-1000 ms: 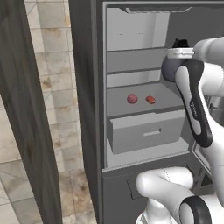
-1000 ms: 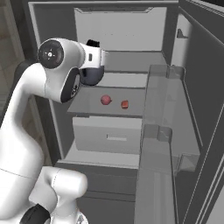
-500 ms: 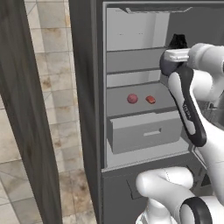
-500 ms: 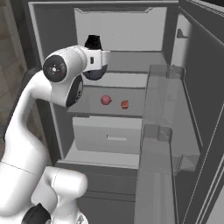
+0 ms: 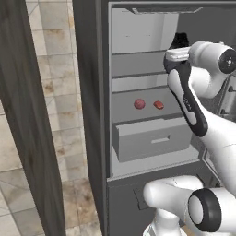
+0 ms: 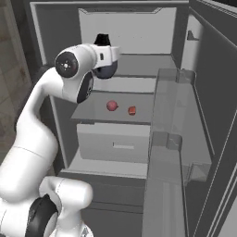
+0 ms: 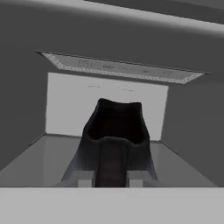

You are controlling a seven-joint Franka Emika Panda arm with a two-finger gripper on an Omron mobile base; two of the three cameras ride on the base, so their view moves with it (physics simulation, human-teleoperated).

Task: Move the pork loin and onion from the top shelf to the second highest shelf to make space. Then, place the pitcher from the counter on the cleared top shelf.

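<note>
The dark glossy pitcher [image 7: 114, 131] stands upright between my gripper's [image 7: 111, 177] jaws, which are shut on its handle side. It hangs at the front of the top shelf [image 5: 138, 64], level with the tallest white-backed compartment. Whether its base touches the board I cannot tell. From the right base view the pitcher [image 6: 104, 69] shows behind my white hand. The onion [image 5: 139, 103] and the pork loin [image 5: 158, 105] lie side by side on the second highest shelf [image 5: 124, 110], the onion [image 6: 111, 106] left of the pork loin [image 6: 132, 110].
A grey drawer box [image 5: 152, 140] juts out under the second shelf. The open fridge door with its clear bins [image 6: 171, 139] stands close on the right. A dark panel [image 5: 27, 138] and tiled floor lie to the left of the fridge.
My arm has swung the pitcher upward and inward a little, at the mouth of the top compartment. The onion and pork loin have stayed put.
</note>
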